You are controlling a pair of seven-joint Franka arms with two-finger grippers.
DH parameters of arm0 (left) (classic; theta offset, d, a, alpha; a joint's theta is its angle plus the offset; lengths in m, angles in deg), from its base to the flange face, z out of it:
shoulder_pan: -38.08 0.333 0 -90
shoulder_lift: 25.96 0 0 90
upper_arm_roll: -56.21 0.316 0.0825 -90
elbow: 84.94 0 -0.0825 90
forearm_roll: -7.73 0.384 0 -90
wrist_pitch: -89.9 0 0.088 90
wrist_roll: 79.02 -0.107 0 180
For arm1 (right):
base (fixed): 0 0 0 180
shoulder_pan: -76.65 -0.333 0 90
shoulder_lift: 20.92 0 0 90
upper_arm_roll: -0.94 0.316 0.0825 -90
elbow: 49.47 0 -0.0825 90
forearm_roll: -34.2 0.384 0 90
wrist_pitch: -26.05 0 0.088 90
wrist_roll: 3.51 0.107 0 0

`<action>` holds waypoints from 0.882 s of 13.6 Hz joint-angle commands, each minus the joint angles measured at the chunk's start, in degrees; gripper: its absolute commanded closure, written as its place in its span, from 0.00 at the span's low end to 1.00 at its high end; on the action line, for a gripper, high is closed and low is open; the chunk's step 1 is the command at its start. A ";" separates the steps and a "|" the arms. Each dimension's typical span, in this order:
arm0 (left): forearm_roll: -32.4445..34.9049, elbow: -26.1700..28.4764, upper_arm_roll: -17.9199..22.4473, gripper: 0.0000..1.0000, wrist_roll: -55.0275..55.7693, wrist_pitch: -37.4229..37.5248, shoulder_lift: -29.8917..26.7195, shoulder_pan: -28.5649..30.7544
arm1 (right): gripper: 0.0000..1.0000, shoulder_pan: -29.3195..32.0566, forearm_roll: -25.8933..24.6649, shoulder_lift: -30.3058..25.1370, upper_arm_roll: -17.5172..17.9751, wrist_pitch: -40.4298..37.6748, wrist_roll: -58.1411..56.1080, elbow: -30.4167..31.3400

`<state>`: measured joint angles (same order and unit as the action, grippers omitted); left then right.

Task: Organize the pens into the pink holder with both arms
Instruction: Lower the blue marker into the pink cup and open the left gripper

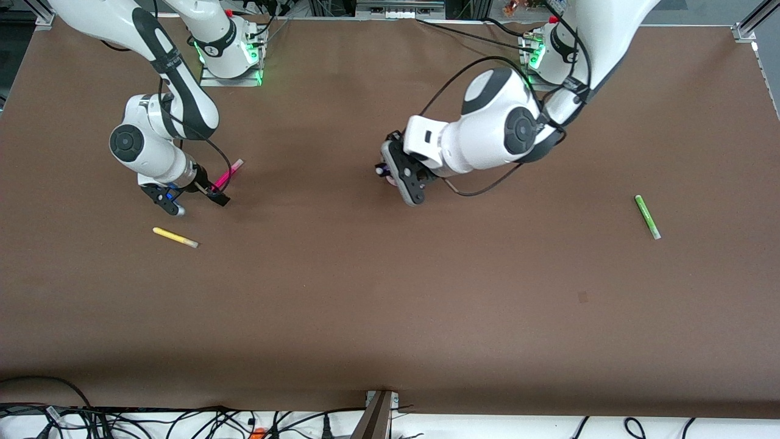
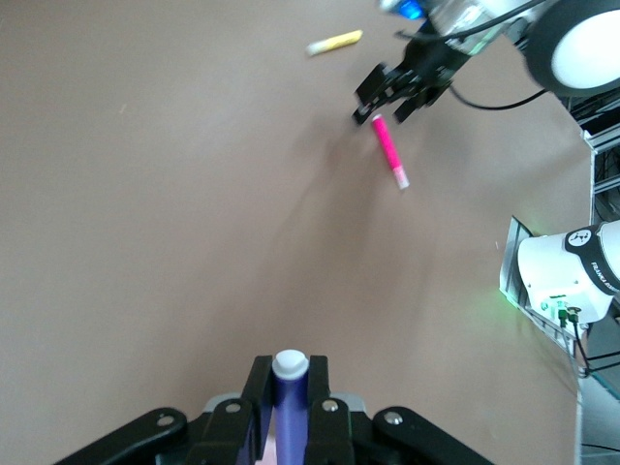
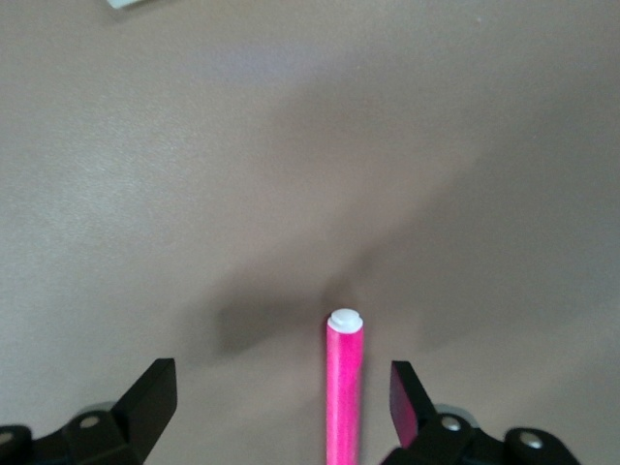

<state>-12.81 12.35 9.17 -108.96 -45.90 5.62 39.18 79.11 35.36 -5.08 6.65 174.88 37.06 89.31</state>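
My left gripper [image 1: 390,174] [image 2: 289,376] is shut on the dark purple pen [image 2: 289,407], held upright with its pale cap up, over the middle of the table. The pink holder is hidden under that hand; only a pale pink sliver shows between the fingers. My right gripper [image 1: 196,196] [image 3: 281,397] is open, low at the table, with its fingers on either side of the magenta pink pen [image 1: 229,173] [image 3: 344,387], which lies flat. This pair also shows in the left wrist view, gripper [image 2: 399,89] and pen [image 2: 389,153].
The yellow pen [image 1: 175,238] [image 2: 335,42] lies nearer the front camera than the right gripper. The lime green pen [image 1: 647,216] lies toward the left arm's end of the table. Cables run along the table's front edge.
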 commanded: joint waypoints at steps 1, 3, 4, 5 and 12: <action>-2.04 2.54 -0.95 1.00 -5.92 -6.29 0.41 -1.61 | 0.06 -0.35 -0.28 -1.33 0.09 5.12 1.18 3.75; -0.91 5.09 -0.86 1.00 -6.79 -8.15 0.41 -2.07 | 0.05 -0.35 -0.28 -2.56 0.18 10.14 1.26 7.28; -0.20 6.14 -0.86 1.00 -10.54 -8.51 0.41 -1.54 | 0.05 -0.35 -0.28 -2.57 0.18 10.16 1.26 7.29; -0.20 7.46 -0.86 1.00 -14.23 -8.51 0.41 -1.10 | 0.05 -0.35 -0.28 -2.57 0.18 10.33 1.26 7.29; 0.16 9.84 -0.86 1.00 -27.69 -8.77 0.40 -2.16 | 0.20 -0.35 -0.19 -3.01 0.18 13.76 1.62 9.40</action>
<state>-12.74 20.91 8.68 -132.29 -53.93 6.71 36.57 79.00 35.36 -5.92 6.67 187.74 37.50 96.75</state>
